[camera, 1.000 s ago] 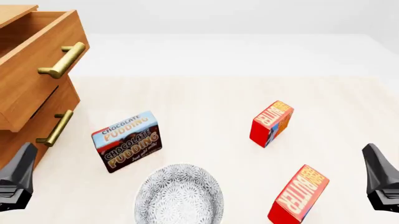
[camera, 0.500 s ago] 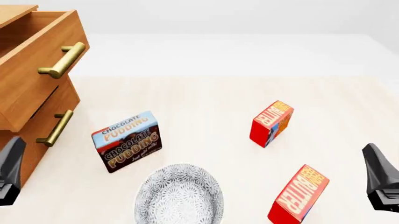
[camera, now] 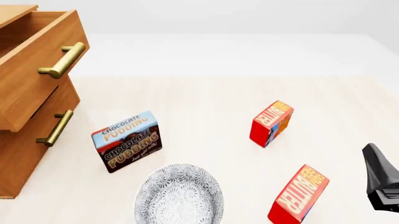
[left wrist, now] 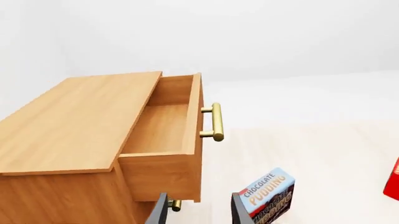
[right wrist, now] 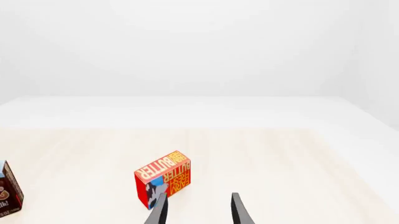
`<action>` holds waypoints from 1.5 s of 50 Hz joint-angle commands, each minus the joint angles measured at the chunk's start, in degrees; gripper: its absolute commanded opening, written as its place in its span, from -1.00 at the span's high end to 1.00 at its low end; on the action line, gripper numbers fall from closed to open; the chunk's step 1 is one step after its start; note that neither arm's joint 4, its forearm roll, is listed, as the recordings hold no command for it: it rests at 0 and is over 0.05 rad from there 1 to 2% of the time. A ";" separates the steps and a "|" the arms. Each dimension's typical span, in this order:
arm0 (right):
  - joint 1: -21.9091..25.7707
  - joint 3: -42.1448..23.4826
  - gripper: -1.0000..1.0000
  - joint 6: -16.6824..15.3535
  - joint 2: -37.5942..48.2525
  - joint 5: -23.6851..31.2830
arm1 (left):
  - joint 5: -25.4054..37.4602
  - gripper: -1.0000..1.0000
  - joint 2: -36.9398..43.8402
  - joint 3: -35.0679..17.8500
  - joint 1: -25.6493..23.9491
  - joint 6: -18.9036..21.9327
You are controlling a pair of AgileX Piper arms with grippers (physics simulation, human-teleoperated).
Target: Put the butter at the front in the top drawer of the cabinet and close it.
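Left pincer (left wrist: 194, 210) withdrawn from front view since a second ago; fingers apart, empty. Right pincer (right wrist: 195, 210) likewise apart, empty. Front butter (camera: 298, 195) on surface, ungrasped. Top drawer (camera: 39, 60) open.

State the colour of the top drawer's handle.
Brass-gold; the handle on the top drawer shows best in the front view.
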 commanded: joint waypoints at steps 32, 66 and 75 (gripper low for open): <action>-0.02 0.06 -1.00 0.04 0.01 -0.05 | 26.85 -1.00 26.28 -38.31 0.21 -4.66; -0.02 0.06 -1.00 0.02 0.00 -0.06 | 42.80 -1.00 43.44 -56.67 -2.28 -3.23; -0.01 0.06 -1.00 0.03 0.00 -0.06 | 42.80 -1.00 46.06 -55.83 -2.23 -4.30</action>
